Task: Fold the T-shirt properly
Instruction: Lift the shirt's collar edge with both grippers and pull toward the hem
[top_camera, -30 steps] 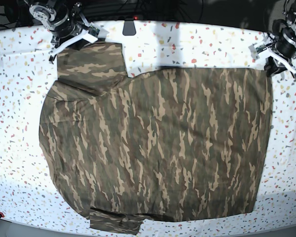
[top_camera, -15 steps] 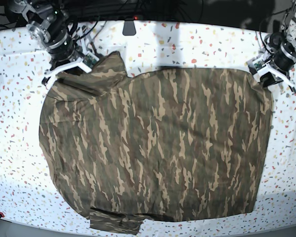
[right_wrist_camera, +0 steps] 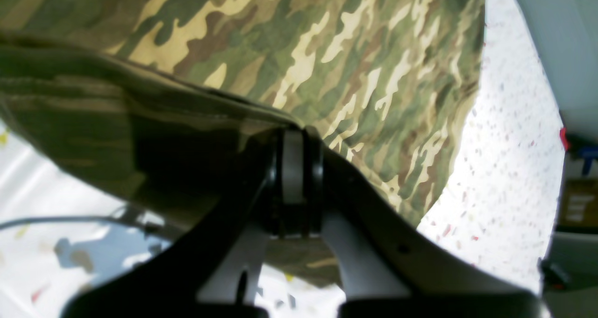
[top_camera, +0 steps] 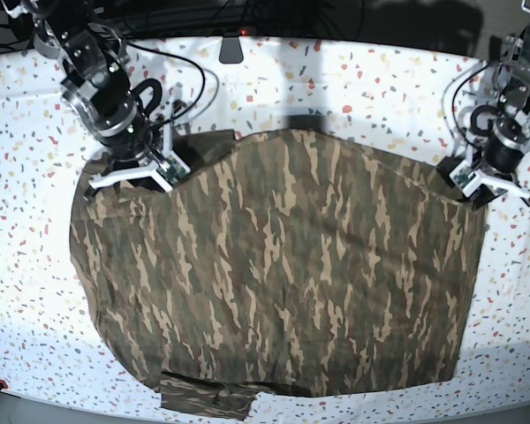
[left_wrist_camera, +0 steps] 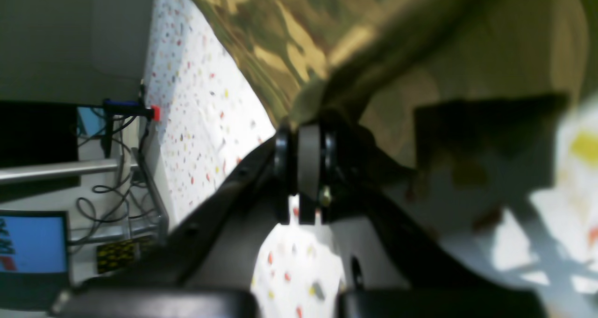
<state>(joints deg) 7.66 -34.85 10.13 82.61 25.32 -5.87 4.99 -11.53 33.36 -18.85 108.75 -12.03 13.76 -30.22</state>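
The camouflage T-shirt (top_camera: 283,274) lies spread over most of the table, with one sleeve tucked at the near edge. My right gripper (top_camera: 128,175) is at the shirt's far left corner, shut on a raised fold of the cloth. The right wrist view shows its pads (right_wrist_camera: 293,168) pinching the T-shirt (right_wrist_camera: 350,52) edge. My left gripper (top_camera: 480,184) is at the far right corner, also shut on the cloth. Blurred though it is, the left wrist view has the closed fingertips (left_wrist_camera: 308,164) holding the T-shirt (left_wrist_camera: 280,42) hem, lifted off the table.
The white speckled table (top_camera: 353,79) shows bare along the far side and both side edges. A small black object (top_camera: 231,49) sits at the far edge, and cables (top_camera: 190,84) trail behind my right arm. A monitor (left_wrist_camera: 32,238) stands off the table.
Both grippers have moved toward the near side, pulling the shirt's far edge with them. The far left corner is now held up off the table, and the far right corner has been drawn inward.
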